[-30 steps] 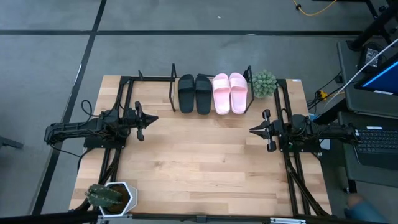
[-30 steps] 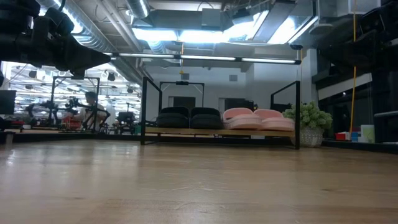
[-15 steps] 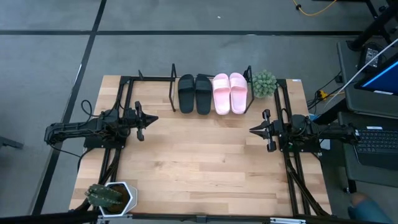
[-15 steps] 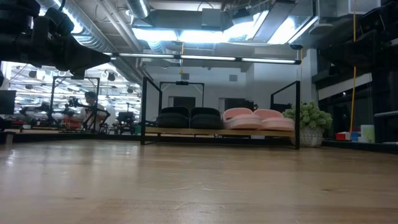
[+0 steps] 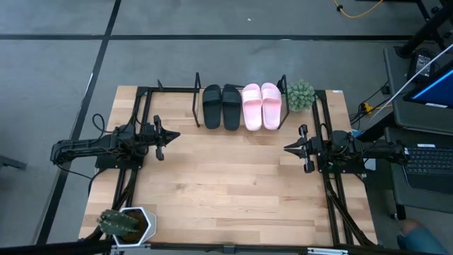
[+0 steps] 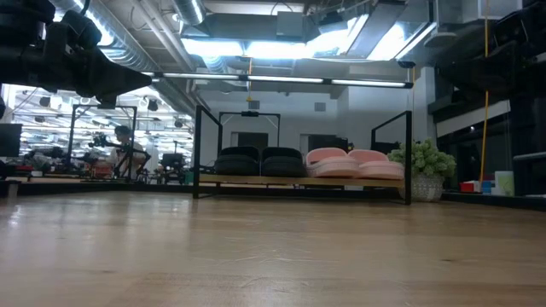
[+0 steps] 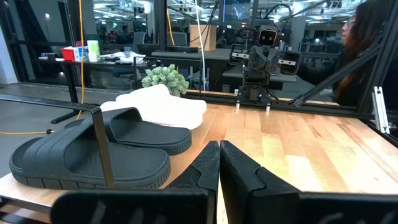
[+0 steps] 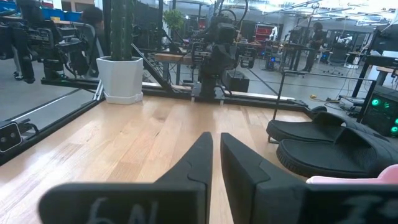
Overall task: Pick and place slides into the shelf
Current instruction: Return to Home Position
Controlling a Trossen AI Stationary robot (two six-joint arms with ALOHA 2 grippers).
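Hovering above the left side of the table [image 5: 226, 191], left gripper [image 5: 172, 135] points right toward the middle. Its own wrist view shows the fingers [image 7: 202, 165] drawn together, only a thin slit between them, nothing held. Right gripper [image 5: 289, 148] is opposite, above the right side, pointing left. Its fingers [image 8: 196, 155] are likewise pressed close and empty. The two grippers are level with each other and well apart, with bare tabletop between.

Shelf [image 5: 195, 99] stands at the far edge, about mid-width, farther back than both grippers. All four slides sit on its board side by side in one row:
- two black slides [image 5: 221, 107] on the left half, touching or nearly so
- two pink slides [image 5: 261, 106] on the right half, just beside the black pair

The low view confirms all four rest flat on the board [image 6: 299, 181], between the black end frames.

Green plant [image 5: 300, 95] sits just right of the shelf. Potted cactus [image 5: 127, 223] is at the near left corner. In the left wrist view, a person [image 7: 364, 43] shows beyond the right edge of the table.
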